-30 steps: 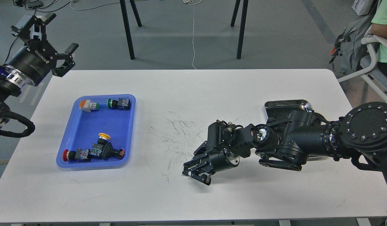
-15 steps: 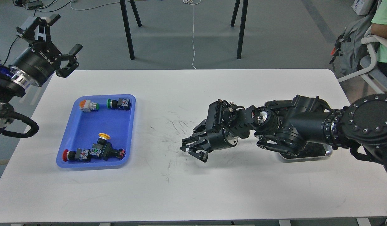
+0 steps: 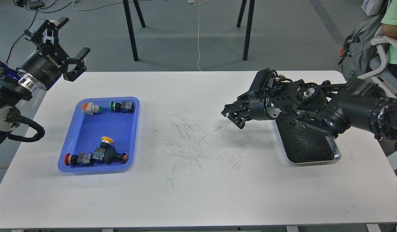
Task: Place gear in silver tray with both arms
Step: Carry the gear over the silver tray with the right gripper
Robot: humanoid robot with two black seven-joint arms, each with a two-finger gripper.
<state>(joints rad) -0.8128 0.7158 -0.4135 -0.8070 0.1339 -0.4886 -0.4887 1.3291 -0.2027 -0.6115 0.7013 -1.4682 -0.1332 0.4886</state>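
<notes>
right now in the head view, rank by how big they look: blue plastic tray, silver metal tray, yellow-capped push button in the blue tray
1. Rectangular blue plastic tray, largest.
2. Shiny silver metal tray; my right arm covers its far end, so its full extent is unsure, and the gap to the blue one may be smaller than it looks.
3. Yellow-capped push button, clearly smallest.

A robotics lab: white test table (image 3: 198, 199), grey floor, trailing cables (image 3: 198, 32).
</notes>
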